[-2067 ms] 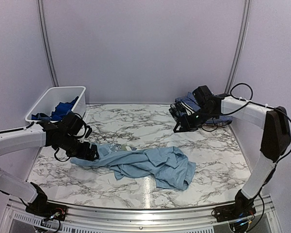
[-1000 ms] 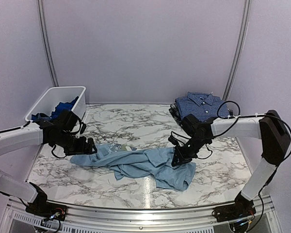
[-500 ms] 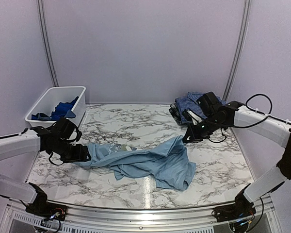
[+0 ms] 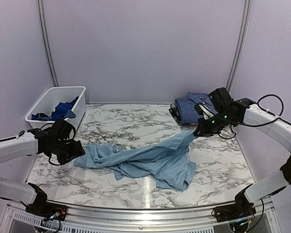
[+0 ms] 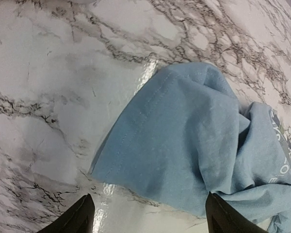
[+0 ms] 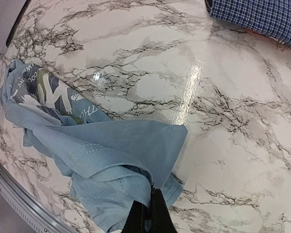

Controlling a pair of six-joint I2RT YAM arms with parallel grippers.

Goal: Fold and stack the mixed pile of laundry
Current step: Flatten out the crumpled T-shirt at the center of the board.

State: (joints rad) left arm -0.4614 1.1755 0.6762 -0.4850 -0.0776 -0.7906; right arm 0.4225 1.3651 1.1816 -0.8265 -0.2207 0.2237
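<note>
Left pincer (image 4: 75, 149) hangs, jaws apart, just over the left end of the light blue T-shirt (image 4: 145, 164), which sprawls across the middle of the tabletop (image 4: 121, 121). At the rear left corner a royal blue garment (image 4: 62, 108) lies in the white bin (image 4: 42, 100). Right pincer (image 4: 199, 132) is clamped on the T-shirt's right end, raised off the tabletop, just beside the folded navy check shirt (image 4: 191, 106) at the rear right corner.

Your right gripper (image 6: 149, 208) shows at the bottom edge, fingers pinched tight on a fold of the light blue T-shirt (image 6: 111, 141). The cloth runs left across the marble table (image 6: 223, 121), with its printed graphic (image 6: 43, 92) face up at far left. Top right: navy small-check shirt (image 6: 262, 17), well apart from the T-shirt.
</note>
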